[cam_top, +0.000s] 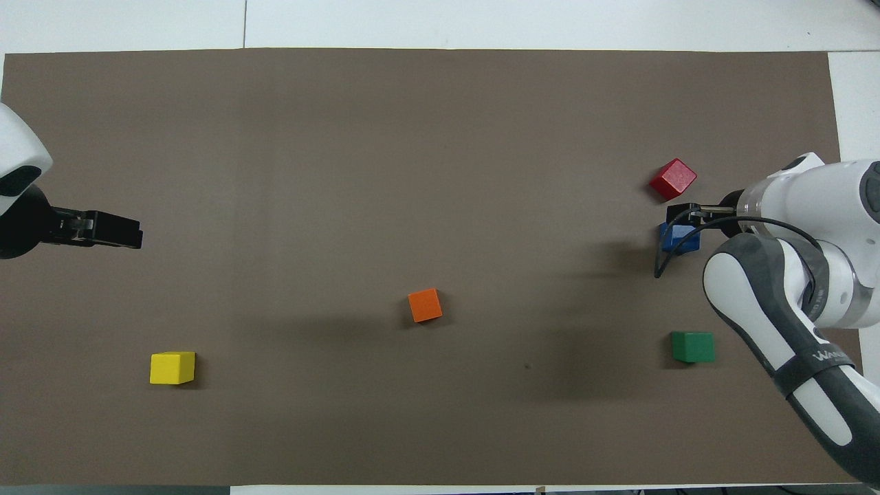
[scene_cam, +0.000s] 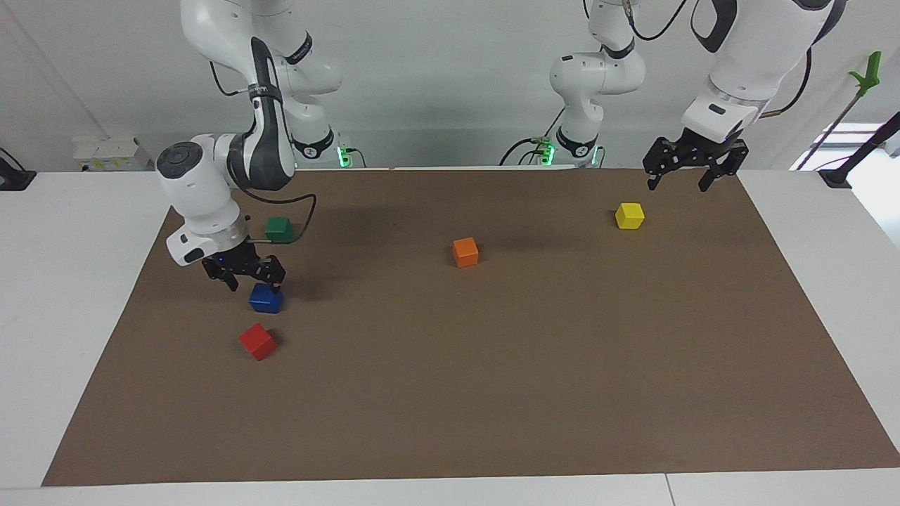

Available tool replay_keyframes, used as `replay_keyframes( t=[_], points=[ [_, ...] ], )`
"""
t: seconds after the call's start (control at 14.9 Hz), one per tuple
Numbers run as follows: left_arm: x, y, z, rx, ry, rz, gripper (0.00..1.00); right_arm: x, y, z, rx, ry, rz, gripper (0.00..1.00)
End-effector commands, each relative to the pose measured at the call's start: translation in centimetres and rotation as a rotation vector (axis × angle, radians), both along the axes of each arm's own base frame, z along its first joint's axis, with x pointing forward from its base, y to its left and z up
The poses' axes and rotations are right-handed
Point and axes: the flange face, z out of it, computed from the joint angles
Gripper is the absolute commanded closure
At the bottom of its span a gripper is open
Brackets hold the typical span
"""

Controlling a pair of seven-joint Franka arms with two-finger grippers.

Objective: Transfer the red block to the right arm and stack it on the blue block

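I see my right end effector [scene_cam: 252, 283] spread, holding nothing, just over the blue block [scene_cam: 266, 299]. The red block [scene_cam: 258, 341] lies on the surface [scene_cam: 492, 393] just past it (not stacked). My left end effector [scene_cam: 694, 174], also spread, waits high above the bare table.

The red block [scene_cam: 257, 341] was bright red. The blue block [scene_cam: 266, 299] was dark blue. Other blocks were green [scene_cam: 279, 229], orange [scene_cam: 465, 252] and yellow [scene_cam: 629, 216]. The table [scene_cam: 492, 393] was brown.
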Motion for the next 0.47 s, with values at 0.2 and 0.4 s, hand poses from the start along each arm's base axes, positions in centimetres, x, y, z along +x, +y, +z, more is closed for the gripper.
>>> replay_keyframes(
  t=[0.2,0.4],
  points=[
    [-0.2,-0.2,0.4,-0.020,-0.017,-0.003,0.00,2.0,-0.4,11.3,0.014,0.077,0.015,0.00],
    [-0.2,-0.1,0.2,-0.018,-0.013,-0.001,0.00,1.4,-0.6,16.9,0.010,0.073,0.021,0.00]
  ],
)
